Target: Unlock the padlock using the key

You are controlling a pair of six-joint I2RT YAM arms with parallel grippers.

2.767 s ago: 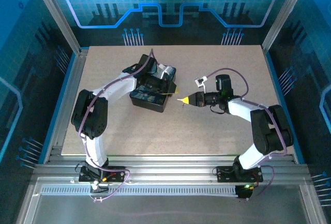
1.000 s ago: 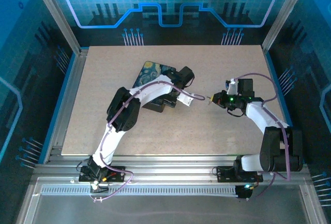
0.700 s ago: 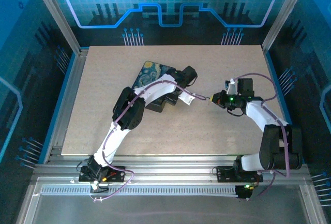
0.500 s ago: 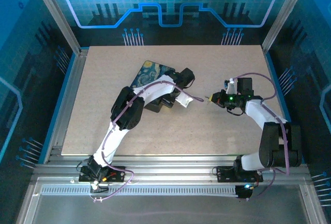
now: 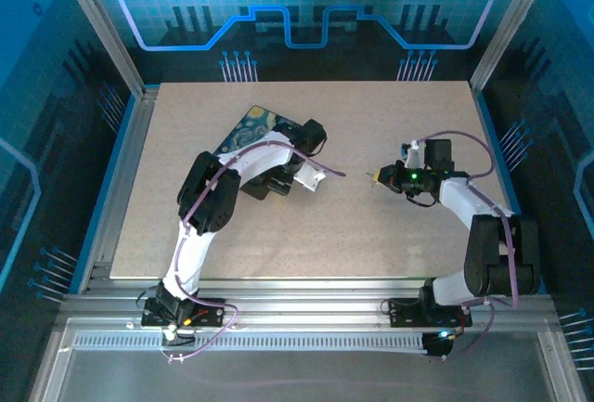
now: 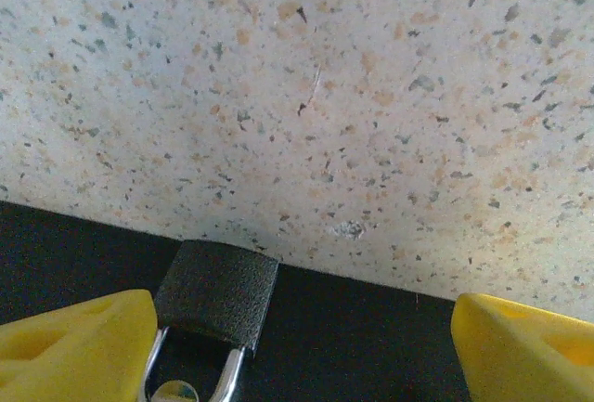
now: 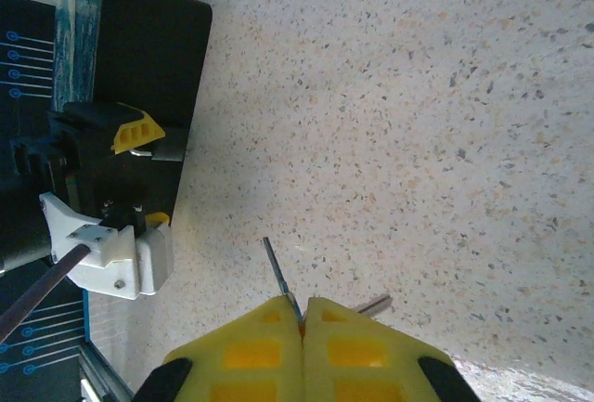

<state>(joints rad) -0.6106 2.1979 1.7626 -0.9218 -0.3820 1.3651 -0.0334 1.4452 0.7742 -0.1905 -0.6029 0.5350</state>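
The padlock [image 6: 216,292] has a dark textured body and a thin silvery shackle [image 6: 228,379]. It lies on the black box, at the box's edge. My left gripper [image 6: 302,337] is open around it. The yellow left finger [image 6: 79,346] sits right beside the shackle and the right finger [image 6: 524,346] stands far off. My right gripper [image 7: 303,314] is shut on the key [image 7: 278,275], whose thin blade sticks out ahead over the table. In the top view, the right gripper [image 5: 375,177] points left toward the left arm's wrist [image 5: 311,177].
The large black box [image 5: 264,179] with a blue swirly lid [image 5: 243,123] lies under the left arm, left of centre; the right wrist view has it at the left [image 7: 139,58]. Speckled tabletop [image 5: 371,244] lies open between the arms and toward the front.
My left gripper has pulled back to the left, away from the right gripper and over the black box, and its jaws have widened. The right gripper has moved back to the right and lower, shut on the key.
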